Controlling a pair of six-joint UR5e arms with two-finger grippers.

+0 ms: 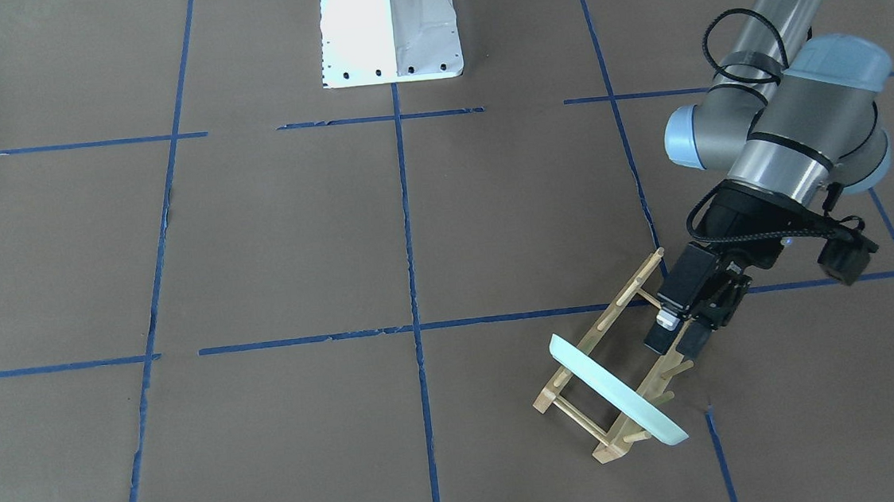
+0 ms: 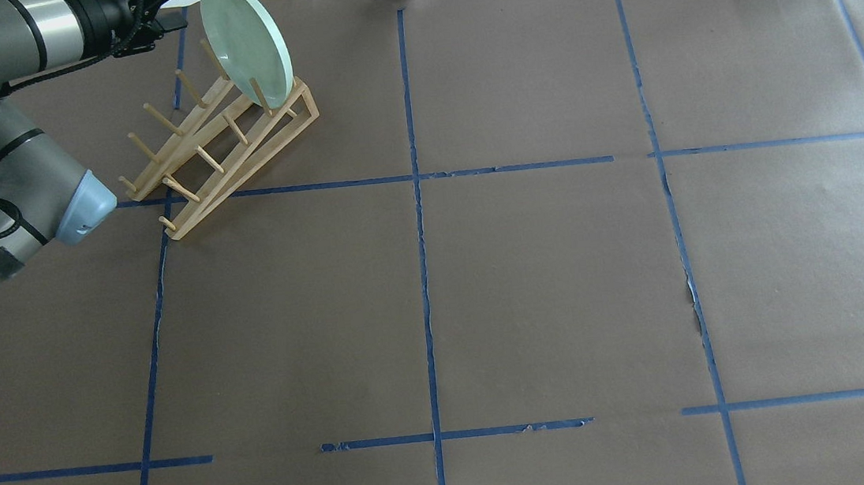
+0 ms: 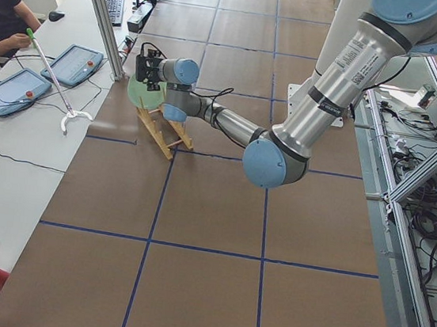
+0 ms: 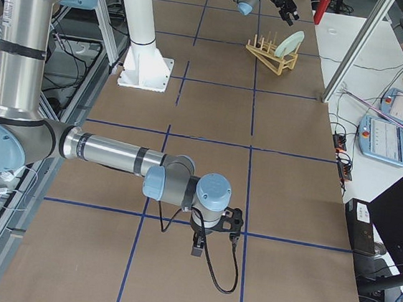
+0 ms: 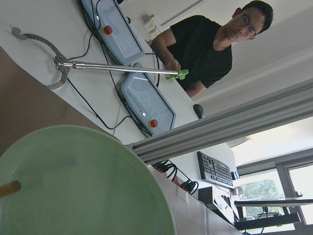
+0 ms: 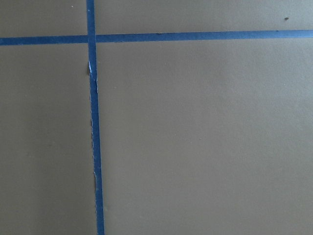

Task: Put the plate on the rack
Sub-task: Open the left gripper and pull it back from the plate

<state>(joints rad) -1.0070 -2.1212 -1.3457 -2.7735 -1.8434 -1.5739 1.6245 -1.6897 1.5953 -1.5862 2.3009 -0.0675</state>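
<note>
Since its surface is glossy and its body looks rigid, like glazed ware or hard plastic, the round pale mint-green plate (image 1: 616, 391) would probably handle as a stiff, fairly light but slippery thing. It could chip or crack if dropped or knocked hard against wood. Its low raised rim is the sensible place to take hold: a pinch across the upper edge, one finger on each face, where no peg gets in the way. The smooth middle offers nothing to grip.

The plate stands on edge in the small light wooden dish rack (image 1: 627, 294), in a slot at the end farthest from the robot's base. It is tilted a little against the upright dowel pegs. The rack sits on the brown paper-covered table (image 1: 294, 239), far out on the robot's left. Seen from the left wrist camera, the plate (image 5: 83, 186) fills the lower left of the view, with one wooden peg (image 5: 9, 189) crossing in front of it.

The left gripper (image 1: 676, 338) hovers near the rack, just beside the plate and facing it, apart from it and not touching. Its jaws seem spread with nothing between them, though the front view shows them small and at a poor angle. The right gripper (image 4: 214, 239) hangs low over the table, well apart from plate and rack. Whether its jaws are parted or closed cannot be told.
</note>
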